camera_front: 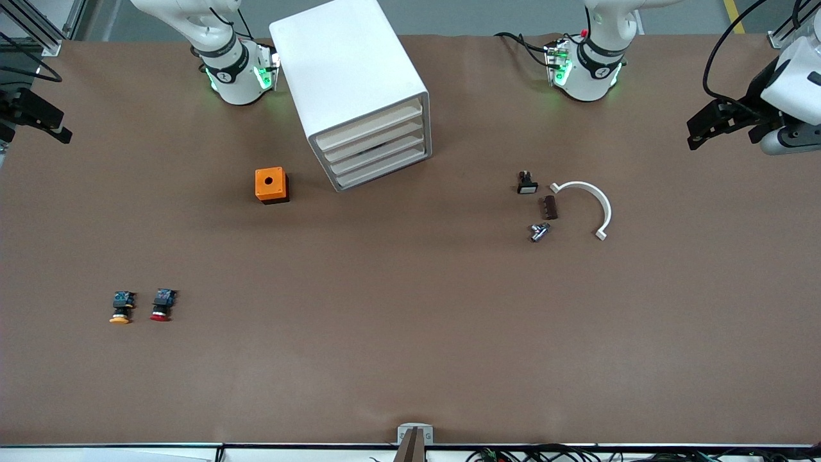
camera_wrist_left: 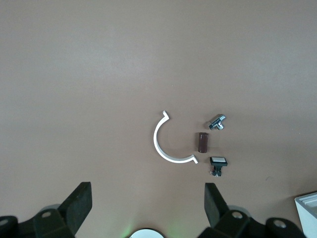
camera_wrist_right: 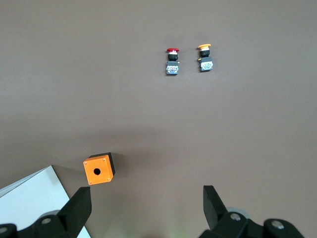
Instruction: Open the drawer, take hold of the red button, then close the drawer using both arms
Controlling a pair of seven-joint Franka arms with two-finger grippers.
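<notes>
The white cabinet stands between the two arm bases, its four cream drawer fronts all pushed in. The red-capped button lies on the table near the front camera, toward the right arm's end and well apart from the cabinet. My right gripper hangs open and empty, high over the right arm's end of the table. My left gripper hangs open and empty, high over the left arm's end.
An orange-yellow-capped button lies beside the red one. An orange box with a round hole sits beside the cabinet. Toward the left arm's end lie a white half-ring, a brown block, a metal fitting and a black-and-white switch.
</notes>
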